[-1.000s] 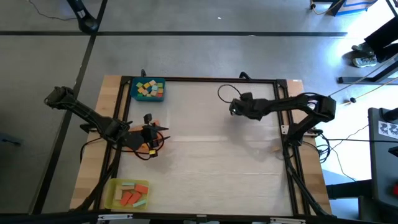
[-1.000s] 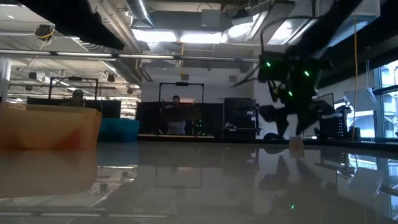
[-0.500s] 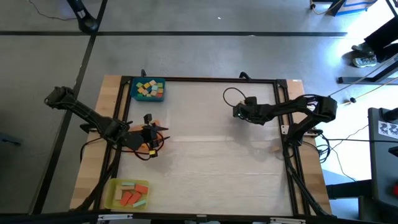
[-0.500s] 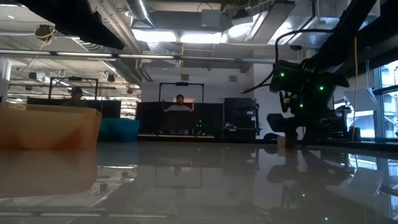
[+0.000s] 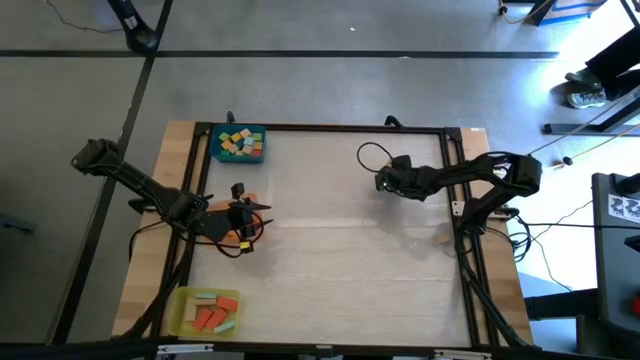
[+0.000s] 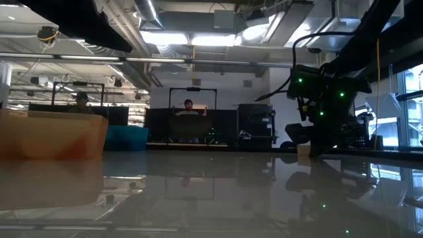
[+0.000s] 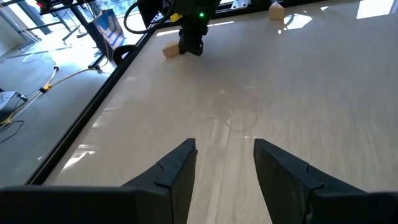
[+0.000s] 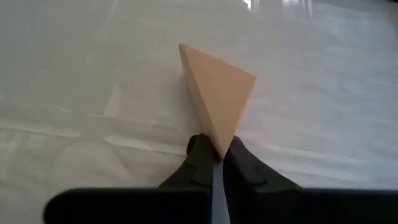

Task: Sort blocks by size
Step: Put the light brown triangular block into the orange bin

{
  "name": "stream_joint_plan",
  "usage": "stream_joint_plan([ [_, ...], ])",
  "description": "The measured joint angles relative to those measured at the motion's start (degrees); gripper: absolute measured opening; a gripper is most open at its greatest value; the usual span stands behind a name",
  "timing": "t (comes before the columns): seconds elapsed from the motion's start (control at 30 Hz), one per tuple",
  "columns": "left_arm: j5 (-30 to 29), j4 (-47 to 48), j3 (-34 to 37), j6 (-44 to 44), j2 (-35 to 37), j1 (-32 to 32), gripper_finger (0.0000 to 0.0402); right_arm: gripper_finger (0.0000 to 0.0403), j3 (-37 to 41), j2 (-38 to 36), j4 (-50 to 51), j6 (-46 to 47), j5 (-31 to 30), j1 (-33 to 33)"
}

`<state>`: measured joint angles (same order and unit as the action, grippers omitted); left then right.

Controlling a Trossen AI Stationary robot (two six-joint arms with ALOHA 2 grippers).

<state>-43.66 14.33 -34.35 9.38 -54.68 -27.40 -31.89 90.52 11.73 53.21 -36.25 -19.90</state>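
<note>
high view: right gripper (image 5: 383,181) sits low on the table's right half, well apart from the blue tray (image 5: 214,150) and yellow tray (image 5: 180,312); left gripper (image 5: 250,212) waits near the left edge.
low view: right gripper down at the tabletop, block (image 6: 303,150) at its tips.
left wrist view: left fingers (image 7: 176,168) parted, empty; block (image 7: 170,51) far ahead beside the right gripper.
right wrist view: jaws closed on the block's (image 8: 214,99) near corner; its bulk lies straight ahead.

1. A pale, glossy tabletop (image 5: 330,250) carries everything.
2. A blue tray (image 5: 239,144) of small blocks sits at its far left corner.
3. A yellow tray (image 5: 203,310) of blocks sits at its near left corner.
4. Two tan blocks lie right of centre.
</note>
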Motion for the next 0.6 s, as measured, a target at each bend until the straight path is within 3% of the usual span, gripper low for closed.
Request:
stream_joint_plan([
  [0.27,0.0,-0.04,0.0,-0.48,0.0,0.0,0.015,0.0019,0.32,0.18,-6.75,-9.83,2.26,2.5],
  [0.47,0.0,-0.04,0.0,-0.45,0.0,0.0,0.015,0.0012,0.15,0.24,-15.79,-22.2,10.6,6.57],
  [0.6,0.0,-0.04,0.0,-0.78,0.0,0.0,0.015,0.0027,0.07,0.24,-17.03,-23.78,12.6,7.42],
])
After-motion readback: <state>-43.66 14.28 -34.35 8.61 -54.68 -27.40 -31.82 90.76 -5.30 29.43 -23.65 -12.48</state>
